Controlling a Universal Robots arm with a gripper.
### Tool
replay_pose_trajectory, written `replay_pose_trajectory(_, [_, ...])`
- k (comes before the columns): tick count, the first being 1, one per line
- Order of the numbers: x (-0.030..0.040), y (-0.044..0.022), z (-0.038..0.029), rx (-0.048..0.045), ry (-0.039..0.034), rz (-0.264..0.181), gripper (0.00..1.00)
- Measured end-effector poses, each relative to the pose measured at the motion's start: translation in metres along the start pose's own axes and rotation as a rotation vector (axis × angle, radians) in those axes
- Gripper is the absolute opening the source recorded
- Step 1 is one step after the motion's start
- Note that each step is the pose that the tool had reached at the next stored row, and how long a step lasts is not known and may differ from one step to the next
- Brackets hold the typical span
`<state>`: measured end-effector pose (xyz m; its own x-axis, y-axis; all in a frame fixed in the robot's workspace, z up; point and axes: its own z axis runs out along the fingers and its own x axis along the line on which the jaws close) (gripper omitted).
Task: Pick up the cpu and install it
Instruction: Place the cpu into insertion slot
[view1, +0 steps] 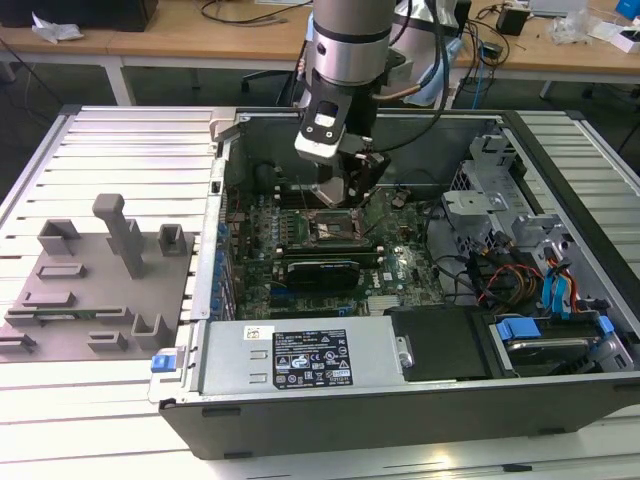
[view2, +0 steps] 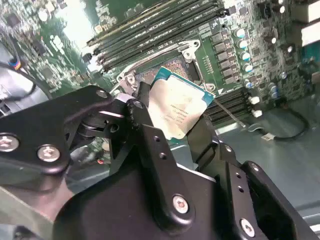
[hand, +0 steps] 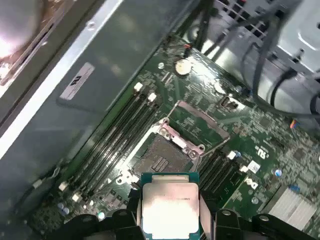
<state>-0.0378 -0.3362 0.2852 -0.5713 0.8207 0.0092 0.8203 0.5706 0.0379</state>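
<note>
With the jaws clamped on the cpu's (hand: 170, 207) edges just above the open socket (hand: 162, 159) on the motherboard's (hand: 270, 165) far half, it should probably go down level, corners squared, without force.

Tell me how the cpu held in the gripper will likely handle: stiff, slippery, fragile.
The cpu looks like a thin flat plate with a metal top, so it is probably stiff and light. Gripped by its narrow edges in the gripper, its smooth body may slip or tilt. The thin green-rimmed board is likely fragile if knocked against the socket.
</note>
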Motion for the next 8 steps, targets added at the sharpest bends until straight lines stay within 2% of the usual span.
replay_pose_trajectory(1, [0.0, 0.0, 0.0001, -0.0003, -0.0014, 0.035, 0.55])
replay_pose_trajectory(5, [0.0, 0.0, 0.0002, -0.001, -0.0042, 0.111, 0.55])
replay_pose_trajectory(8, [0.0, 0.0, 0.0004, -0.0019, -0.0078, 0.206, 0.55])
